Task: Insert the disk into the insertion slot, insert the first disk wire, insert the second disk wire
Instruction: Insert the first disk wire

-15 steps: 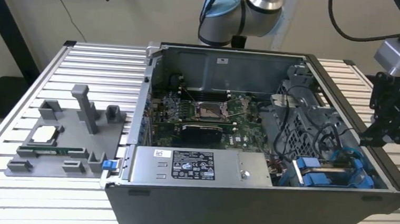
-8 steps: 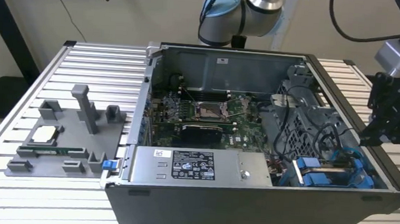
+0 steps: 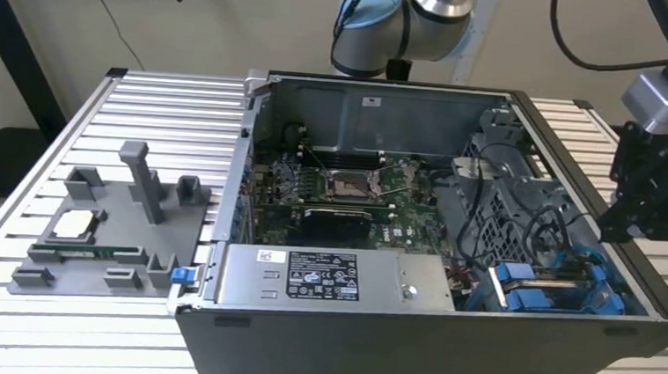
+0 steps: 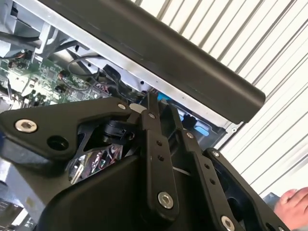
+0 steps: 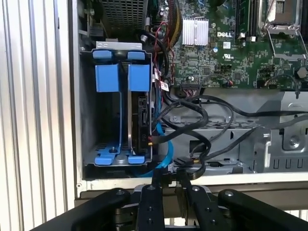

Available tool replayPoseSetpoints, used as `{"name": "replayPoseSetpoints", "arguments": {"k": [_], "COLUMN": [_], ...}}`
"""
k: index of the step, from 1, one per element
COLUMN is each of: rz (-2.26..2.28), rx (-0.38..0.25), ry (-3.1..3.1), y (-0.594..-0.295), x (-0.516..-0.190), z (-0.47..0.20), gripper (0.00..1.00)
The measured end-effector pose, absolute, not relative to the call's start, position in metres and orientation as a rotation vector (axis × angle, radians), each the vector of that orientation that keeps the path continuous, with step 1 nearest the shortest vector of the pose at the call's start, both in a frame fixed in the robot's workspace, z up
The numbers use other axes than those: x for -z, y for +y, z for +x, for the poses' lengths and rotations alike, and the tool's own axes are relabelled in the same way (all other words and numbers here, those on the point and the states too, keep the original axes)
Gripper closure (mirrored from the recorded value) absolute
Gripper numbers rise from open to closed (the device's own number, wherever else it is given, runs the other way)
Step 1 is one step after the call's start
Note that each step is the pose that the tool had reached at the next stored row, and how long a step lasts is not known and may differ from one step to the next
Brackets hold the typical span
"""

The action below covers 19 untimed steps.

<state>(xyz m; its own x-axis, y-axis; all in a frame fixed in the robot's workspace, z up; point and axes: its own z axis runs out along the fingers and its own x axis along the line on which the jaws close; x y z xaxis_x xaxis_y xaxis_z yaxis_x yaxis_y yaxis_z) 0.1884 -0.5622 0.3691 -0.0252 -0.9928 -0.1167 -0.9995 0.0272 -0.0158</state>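
Note:
The insertion slot [image 5: 86, 120] is a grey metal bay with blue latch tabs in the open computer case [image 3: 417, 352]; in the exterior view the bay [image 3: 551, 290] sits at the case's near right corner. The disk [image 5: 142, 118] stands edge-on in one side of the bay, in its blue carrier. Black cables [image 5: 211, 113] and a blue one [image 5: 166, 151] loop past its connector edge; whether any is plugged in I cannot tell. My gripper [image 5: 171, 177] [image 4: 160, 108] [image 3: 616, 226] hovers outside the case wall by the bay, open by a narrow gap, with nothing between the fingers.
A silver power supply box [image 3: 327, 279] with a black label fills the case's near side, with the motherboard [image 3: 334, 187] behind it. A grey fixture [image 3: 106, 250] with small parts stands on the slatted table at the exterior view's left. A hand [image 4: 291, 207] rests on the table.

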Motion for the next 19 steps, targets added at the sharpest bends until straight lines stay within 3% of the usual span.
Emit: {"name": "replayPoseSetpoints", "arguments": {"k": [12,13,19], "rz": [-2.080,-2.078,-2.076], "rx": [-0.151,-0.155,-0.156], "ry": [2.180,2.179,2.178], "y": [-0.5622,-0.5622,-0.5622], "x": [-0.3663,-0.3663,-0.3662], "z": [0.1882,0.1882,0.1882], "gripper": [0.00,1.00,1.00]}}
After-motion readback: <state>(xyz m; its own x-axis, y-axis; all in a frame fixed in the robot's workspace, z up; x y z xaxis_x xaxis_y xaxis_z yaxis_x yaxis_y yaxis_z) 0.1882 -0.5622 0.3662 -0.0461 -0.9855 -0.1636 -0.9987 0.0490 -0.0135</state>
